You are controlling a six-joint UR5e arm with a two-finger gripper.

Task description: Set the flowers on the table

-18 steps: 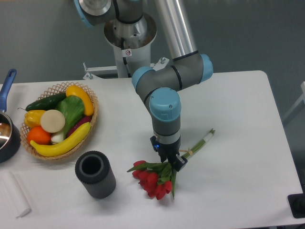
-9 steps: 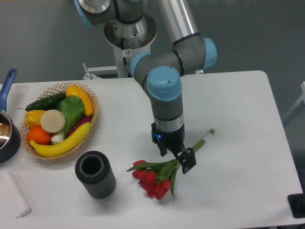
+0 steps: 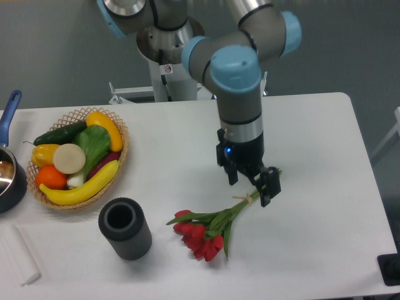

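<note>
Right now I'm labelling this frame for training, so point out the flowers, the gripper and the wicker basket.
flowers (image 3: pixel 201 236): fixed camera, on the red blooms.
gripper (image 3: pixel 251 189): fixed camera, midway between its fingertips.
wicker basket (image 3: pixel 123 150): fixed camera, on its right rim.

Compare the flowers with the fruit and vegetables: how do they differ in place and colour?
The flowers lie loose on the bare table; the fruit and vegetables sit piled in a wicker basket. The flowers are red and green only; the produce also shows yellow, orange and cream. Neither is held.
</note>
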